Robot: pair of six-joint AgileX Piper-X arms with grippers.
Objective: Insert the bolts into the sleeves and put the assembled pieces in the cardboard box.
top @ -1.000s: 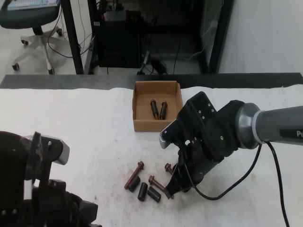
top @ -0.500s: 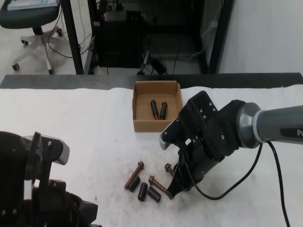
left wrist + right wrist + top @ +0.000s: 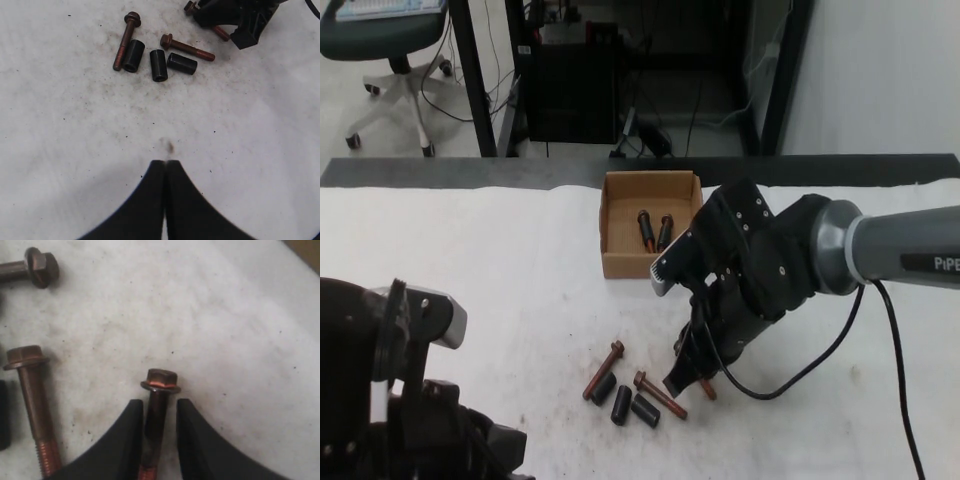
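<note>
My right gripper (image 3: 158, 404) is open around a copper bolt (image 3: 159, 382), its fingers (image 3: 129, 440) on both sides of the shank just under the head. In the high view this gripper (image 3: 686, 381) stands low over the white bench, right of the loose parts. Two more bolts (image 3: 603, 368) (image 3: 660, 393) and three black sleeves (image 3: 621, 405) lie there in a cluster. The cardboard box (image 3: 620, 266) behind them holds two assembled pieces (image 3: 655, 231). My left gripper (image 3: 165, 163) is shut on nothing, hovering nearer the front edge, short of the sleeves (image 3: 159, 65).
The bench (image 3: 470, 260) is covered in white cloth with rust smudges (image 3: 169, 146). A cable (image 3: 820, 360) trails from the right arm. A dark strip runs along the bench's far edge, with an office chair (image 3: 390, 40) and rack legs beyond.
The right arm has shifted a little back and left, off the middle bolt's threaded end, and its fingers now straddle the third bolt. The left arm has not moved.
</note>
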